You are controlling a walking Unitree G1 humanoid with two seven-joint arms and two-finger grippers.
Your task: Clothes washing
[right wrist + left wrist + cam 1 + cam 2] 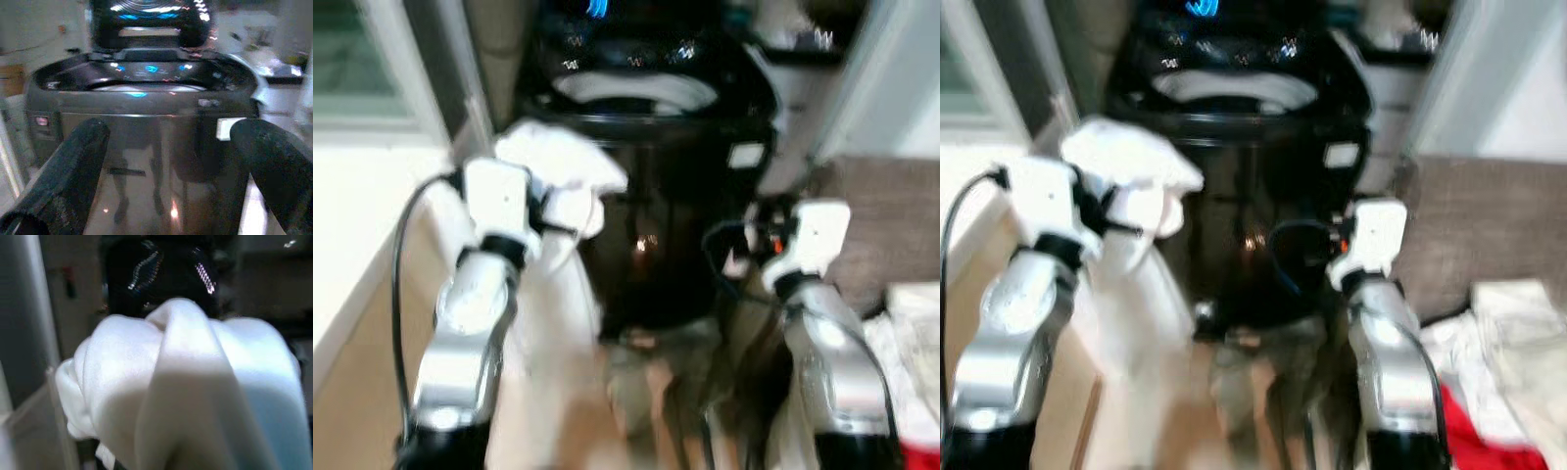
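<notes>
Left eye view shows your left gripper (540, 211) raised at the left, jaws pinching a bunched white garment (563, 166) that hangs in a long fold toward the floor, just beside the washer's near left corner. It's soft, light and floppy; you hold it by its gathered top, so expect the tail to swing and drag. Ahead at centre stands the black top-loading washing machine (646, 147), lid up, drum open. Your right gripper (166, 171) hovers before its front panel, jaws spread and empty. More laundry (1498, 333) lies at the right.
</notes>
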